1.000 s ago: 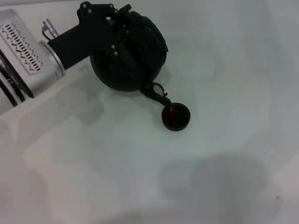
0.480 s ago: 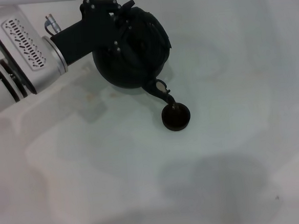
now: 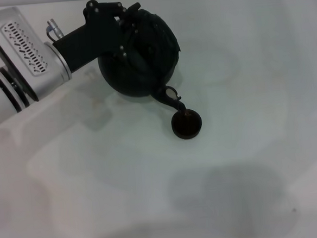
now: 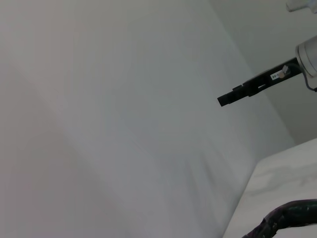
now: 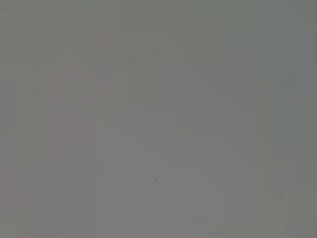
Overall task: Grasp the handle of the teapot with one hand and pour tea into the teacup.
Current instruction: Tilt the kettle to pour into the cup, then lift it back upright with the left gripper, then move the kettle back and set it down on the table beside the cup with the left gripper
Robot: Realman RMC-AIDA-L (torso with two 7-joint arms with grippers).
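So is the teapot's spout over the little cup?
Yes, in the head view the teapot, held by the left gripper, tips its spout right above the teacup.

A smooth, faintly glossy black body is shown by the teapot (image 3: 138, 60), while its handle (image 3: 155, 29) looks rough and wrapped. The teacup (image 3: 186, 124) appears dark and matt, with a slight sheen inside. The left end effector (image 3: 124, 31) is made of matt black plastic or metal, mounted on a brushed silver metal wrist housing (image 3: 26, 49) with a perforated grille. The table (image 3: 232, 163) is seen as a pale, smooth, softly reflective surface.
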